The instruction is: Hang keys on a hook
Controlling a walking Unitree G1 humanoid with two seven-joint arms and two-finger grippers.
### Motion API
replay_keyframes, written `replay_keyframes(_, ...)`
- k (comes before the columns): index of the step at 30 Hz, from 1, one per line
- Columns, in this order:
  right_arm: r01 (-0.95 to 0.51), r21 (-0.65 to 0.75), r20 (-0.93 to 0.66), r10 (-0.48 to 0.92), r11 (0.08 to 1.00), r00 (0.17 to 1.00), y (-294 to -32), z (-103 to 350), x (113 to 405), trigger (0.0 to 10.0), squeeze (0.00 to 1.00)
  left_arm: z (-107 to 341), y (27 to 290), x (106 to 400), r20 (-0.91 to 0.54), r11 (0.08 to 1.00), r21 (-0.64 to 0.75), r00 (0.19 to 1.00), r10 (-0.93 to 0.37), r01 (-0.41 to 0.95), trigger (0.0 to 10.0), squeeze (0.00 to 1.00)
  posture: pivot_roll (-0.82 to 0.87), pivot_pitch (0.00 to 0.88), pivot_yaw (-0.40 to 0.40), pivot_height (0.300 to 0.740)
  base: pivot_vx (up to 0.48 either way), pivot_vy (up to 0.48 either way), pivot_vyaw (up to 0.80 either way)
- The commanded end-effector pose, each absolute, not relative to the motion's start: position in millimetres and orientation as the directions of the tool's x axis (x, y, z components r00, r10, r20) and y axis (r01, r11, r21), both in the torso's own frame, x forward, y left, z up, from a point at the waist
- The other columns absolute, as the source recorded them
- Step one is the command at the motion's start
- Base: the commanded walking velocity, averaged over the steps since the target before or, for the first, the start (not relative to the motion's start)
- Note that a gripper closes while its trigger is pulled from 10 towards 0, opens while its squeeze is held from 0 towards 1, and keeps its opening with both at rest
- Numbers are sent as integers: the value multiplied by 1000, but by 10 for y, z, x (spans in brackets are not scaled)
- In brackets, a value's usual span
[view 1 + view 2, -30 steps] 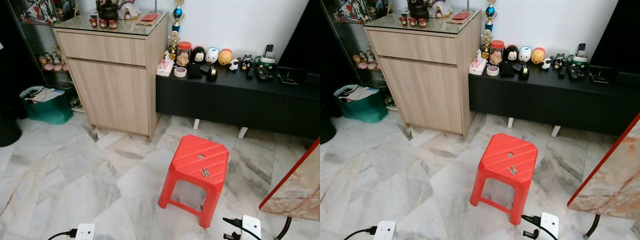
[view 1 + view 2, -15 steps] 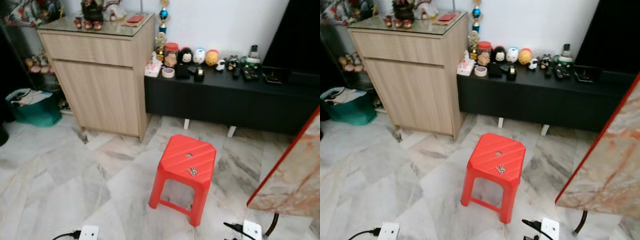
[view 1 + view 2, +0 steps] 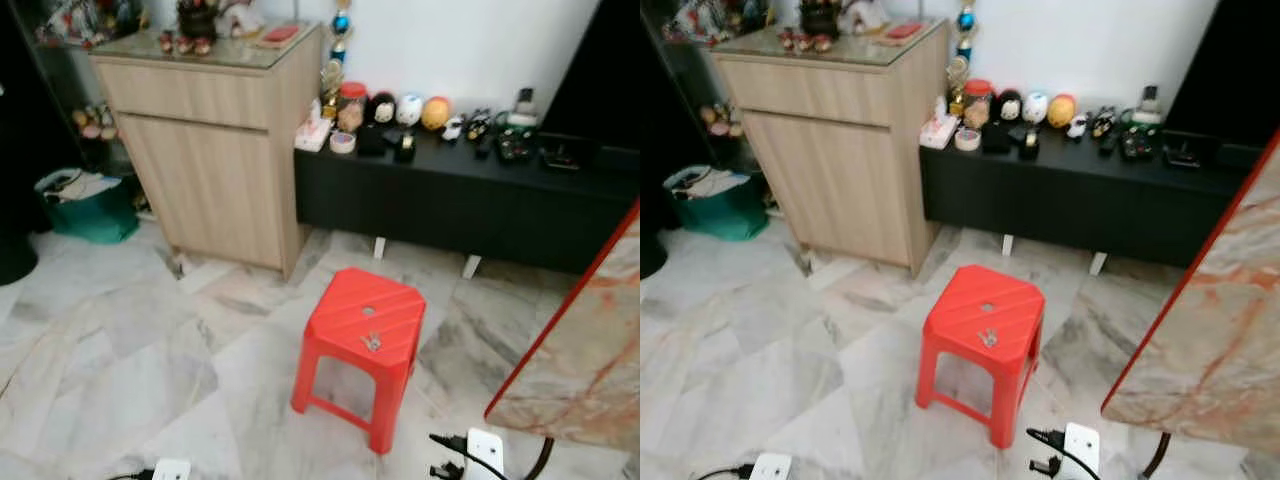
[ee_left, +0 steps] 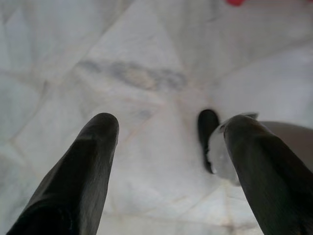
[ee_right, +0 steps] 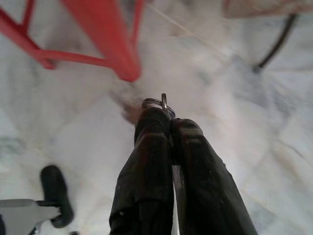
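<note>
One small bunch of silver metal keys (image 3: 371, 342) lies on the red plastic stool (image 3: 345, 305), lower centre of the left eye view. The right gripper (image 5: 164, 117) is pinched tight on a thin metal ring (image 5: 157, 102); the left gripper (image 4: 171, 127) hangs spread over the marble floor (image 4: 146, 58). The keys look light, stiff and slippery, and are probably best held by the ring, leaving its loop free.

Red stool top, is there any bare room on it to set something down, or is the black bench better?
The red stool top is bare except for the keys near its front edge. The black bench is crowded with figurines along its back; its front strip has little room.
</note>
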State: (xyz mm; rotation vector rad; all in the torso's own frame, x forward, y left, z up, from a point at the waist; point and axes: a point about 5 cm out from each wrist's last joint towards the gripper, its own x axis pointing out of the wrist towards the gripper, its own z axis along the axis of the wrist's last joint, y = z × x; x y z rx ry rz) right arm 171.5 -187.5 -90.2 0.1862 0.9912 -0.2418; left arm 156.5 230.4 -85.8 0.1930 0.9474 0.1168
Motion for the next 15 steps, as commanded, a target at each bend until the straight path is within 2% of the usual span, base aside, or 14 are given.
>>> replay_keyframes(1, 297, 19, -846, -143, 955, 514, -1958, -906, 1680, 10000, 0, -880, 2260, 1540, -803, 979, 206, 572, 169, -1, 10000, 0, 58, 0, -39, 740, 0, -296, 0)
replay_keyframes(15, 286, 20, -845, -137, 958, 517, -1963, -901, 1689, 10000, 0, -895, 2213, 1532, -808, 980, 199, 566, 163, 3, 10000, 0, 56, 0, -44, 740, 0, -297, 0)
